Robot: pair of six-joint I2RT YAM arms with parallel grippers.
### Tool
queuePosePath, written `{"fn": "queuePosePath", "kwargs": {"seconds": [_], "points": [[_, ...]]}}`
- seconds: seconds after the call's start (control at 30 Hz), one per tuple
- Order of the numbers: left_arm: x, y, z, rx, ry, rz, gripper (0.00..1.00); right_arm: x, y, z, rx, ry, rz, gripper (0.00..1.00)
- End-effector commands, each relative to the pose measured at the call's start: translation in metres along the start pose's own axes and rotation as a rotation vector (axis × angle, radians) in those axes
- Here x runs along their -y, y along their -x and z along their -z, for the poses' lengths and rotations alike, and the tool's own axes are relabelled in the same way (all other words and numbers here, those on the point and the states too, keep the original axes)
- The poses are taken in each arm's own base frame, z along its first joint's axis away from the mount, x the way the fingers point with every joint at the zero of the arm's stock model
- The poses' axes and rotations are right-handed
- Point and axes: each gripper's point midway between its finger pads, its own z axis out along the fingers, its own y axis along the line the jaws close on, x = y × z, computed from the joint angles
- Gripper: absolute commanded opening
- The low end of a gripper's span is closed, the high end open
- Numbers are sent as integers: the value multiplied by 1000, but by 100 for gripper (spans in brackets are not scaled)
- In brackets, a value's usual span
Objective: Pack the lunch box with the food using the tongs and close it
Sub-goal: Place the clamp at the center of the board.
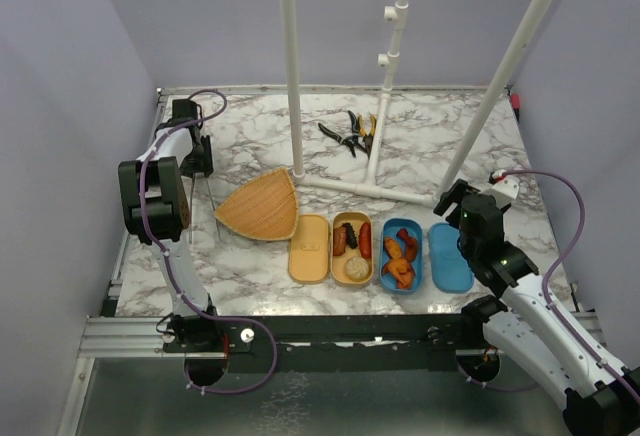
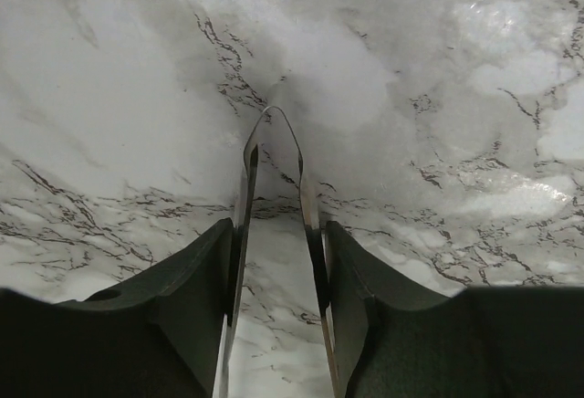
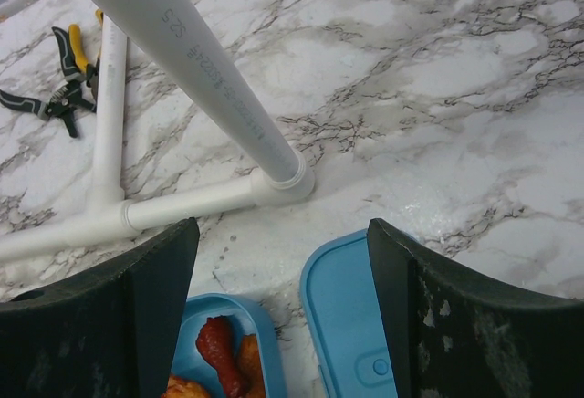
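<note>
The grey metal tongs [image 2: 248, 188] sit between my left gripper's [image 2: 278, 226] fingers, both thin arms pressed against the inner pads, joined end pointing to the back of the table. In the top view this gripper [image 1: 200, 161] hangs at the table's left side, far from the boxes. The lunch box is two open trays: a tan one [image 1: 334, 256] with dark and red sausage bits and a beige ball [image 1: 357, 268], and a blue one [image 1: 383, 256] with orange and red food [image 3: 219, 352]. My right gripper [image 3: 282, 226] is open above the blue tray [image 3: 265, 325] and blue lid [image 3: 347, 325].
A tan lid [image 1: 309, 248] lies left of the tan tray, the blue lid [image 1: 449, 256] right of the blue one. A woven fan-shaped basket [image 1: 262, 206] sits left of them. A white pipe frame [image 1: 370, 188] and black-and-yellow pliers [image 1: 350, 134] stand behind.
</note>
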Motion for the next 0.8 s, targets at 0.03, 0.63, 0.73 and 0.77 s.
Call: {"fn": "queuePosePath", "kwargs": {"seconds": [0.03, 0.63, 0.73, 0.77], "points": [[0, 8, -2, 30, -1, 41, 49, 4, 8, 3, 10, -27, -8, 80], [-26, 45, 71, 252, 115, 112, 70, 17, 0, 16, -69, -73, 2, 87], [-24, 51, 91, 316, 92, 138, 70, 24, -12, 16, -124, -127, 5, 87], [-23, 53, 96, 331, 79, 142, 71, 26, -14, 15, -136, -144, 4, 86]]}}
